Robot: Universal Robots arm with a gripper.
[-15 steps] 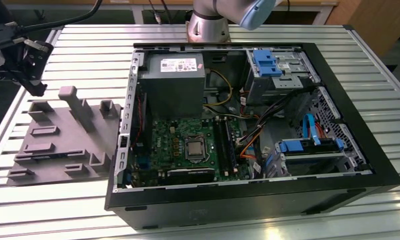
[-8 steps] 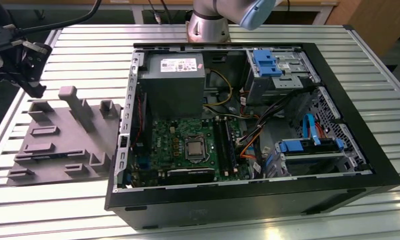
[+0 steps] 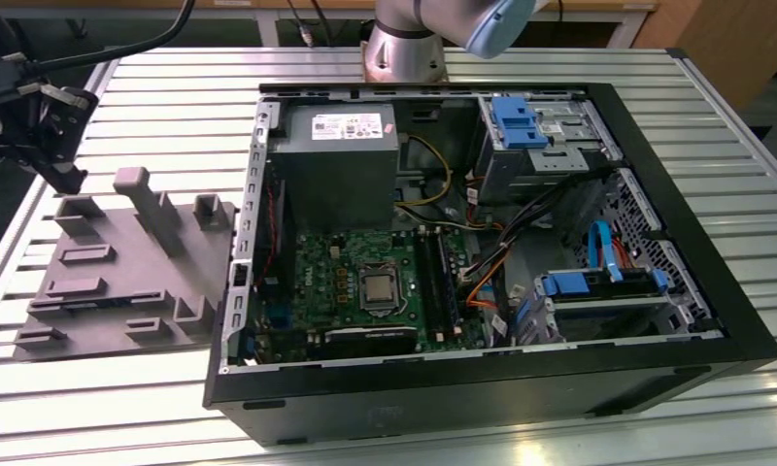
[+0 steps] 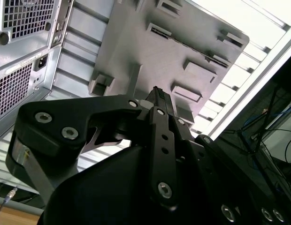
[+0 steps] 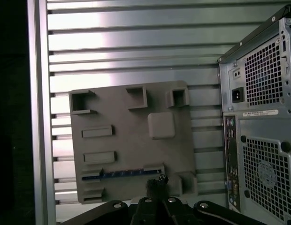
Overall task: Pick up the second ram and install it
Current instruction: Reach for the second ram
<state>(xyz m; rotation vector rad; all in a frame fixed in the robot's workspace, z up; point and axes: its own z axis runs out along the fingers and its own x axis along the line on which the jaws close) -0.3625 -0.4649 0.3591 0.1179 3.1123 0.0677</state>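
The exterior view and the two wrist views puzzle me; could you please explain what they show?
The exterior view comes from a camera off the arm: one robot arm's gripper hangs over a grey tray on a slatted metal table, beside an open computer case. Both wrist views come from cameras riding on the arm, looking past the gripper at the tray. In the first wrist view the second ram, a slim blue stick, lies in a tray slot near the gripper, not held.

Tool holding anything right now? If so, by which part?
Nothing visibly held: the second ram lies in the grey tray, tool near one end.
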